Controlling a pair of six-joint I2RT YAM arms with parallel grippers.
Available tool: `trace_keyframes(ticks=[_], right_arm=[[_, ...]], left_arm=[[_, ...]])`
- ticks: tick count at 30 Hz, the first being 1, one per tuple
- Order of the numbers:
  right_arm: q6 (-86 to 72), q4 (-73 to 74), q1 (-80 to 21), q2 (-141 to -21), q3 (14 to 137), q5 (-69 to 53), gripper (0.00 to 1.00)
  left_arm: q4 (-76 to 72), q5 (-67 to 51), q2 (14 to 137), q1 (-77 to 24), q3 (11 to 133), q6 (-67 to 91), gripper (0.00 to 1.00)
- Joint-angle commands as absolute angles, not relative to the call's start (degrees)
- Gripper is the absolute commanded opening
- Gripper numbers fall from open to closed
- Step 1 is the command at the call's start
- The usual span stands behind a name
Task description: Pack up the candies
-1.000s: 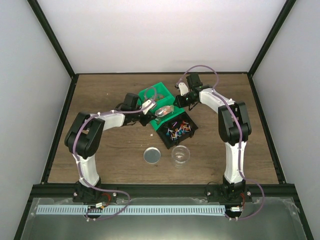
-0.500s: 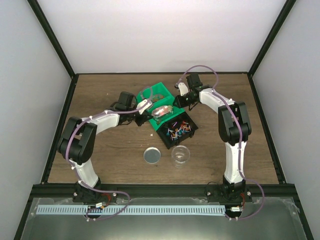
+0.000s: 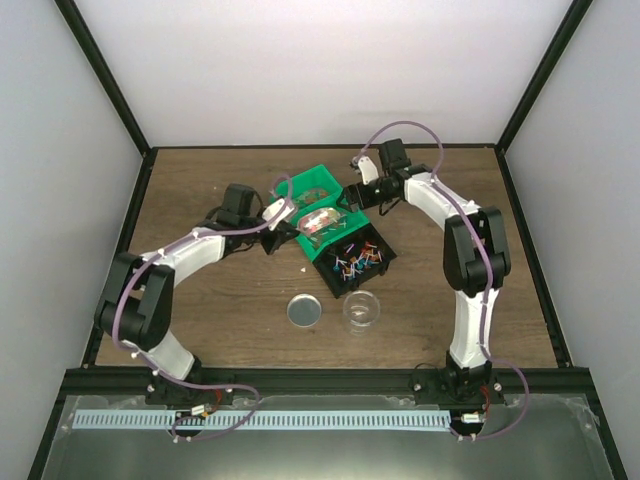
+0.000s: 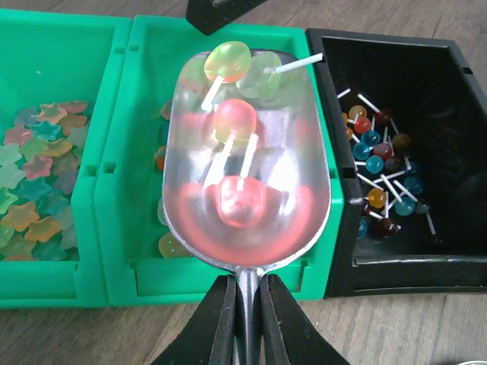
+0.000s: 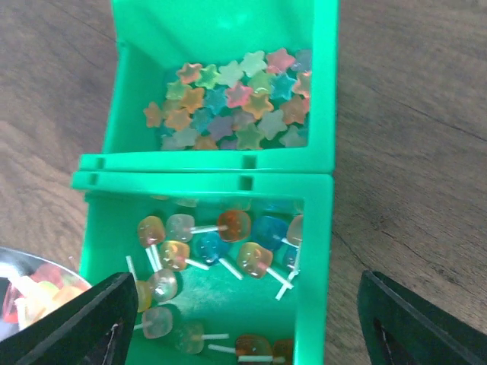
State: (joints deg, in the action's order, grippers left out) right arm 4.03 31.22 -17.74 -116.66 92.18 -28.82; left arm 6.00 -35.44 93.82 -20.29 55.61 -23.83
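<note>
Your left jaws are clenched on the handle of the metal scoop, which carries four lollipops above the green bin. Your right jaws stand wide, released, over the green bins and grasp nothing. The candies lie in the black bin, toward the far edge of the table; the clear cup stands closer to the near edge

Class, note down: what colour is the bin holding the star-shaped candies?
The bin is green, clearest in the right wrist view.
</note>
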Motion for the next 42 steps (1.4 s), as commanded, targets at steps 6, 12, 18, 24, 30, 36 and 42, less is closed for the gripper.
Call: trace_keyframes(ticks=[6,12,18,24,30,36,42], right_arm=[[13.1,32.24,-14.15,-107.02,89.78,-34.33,0.93],[14.67,39.29,-11.04,-109.85,95.53,-37.28,1.0],[13.96,41.55,-8.08,-106.8,91.83,-43.98,1.0],[16.72,41.71,-6.86,-100.67,82.49,-47.82,1.0],[18.93,47.82,-6.07,-98.1,78.61,-50.51,1.0],[26.61,58.25,-6.06,-97.84,81.06,-51.27,1.0],[30.99,64.45,-6.06,-97.64,81.39,-52.7,1.0]], left_arm=[[-6.57,-39.89,88.4,-19.95,47.61,-21.09,0.04],[-4.56,-40.84,83.65,-19.9,44.24,-26.16,0.04],[7.2,-40.08,83.31,-19.55,49.39,-30.91,0.04],[16.22,-39.46,80.03,-19.57,50.01,-37.13,0.04],[21.52,-39.9,72.92,-19.64,47.88,-40.45,0.04],[30.58,-43.31,65.33,-19.66,47.99,-47.79,0.04],[43.43,-44.97,63.31,-21.16,52.15,-54.37,0.04]])
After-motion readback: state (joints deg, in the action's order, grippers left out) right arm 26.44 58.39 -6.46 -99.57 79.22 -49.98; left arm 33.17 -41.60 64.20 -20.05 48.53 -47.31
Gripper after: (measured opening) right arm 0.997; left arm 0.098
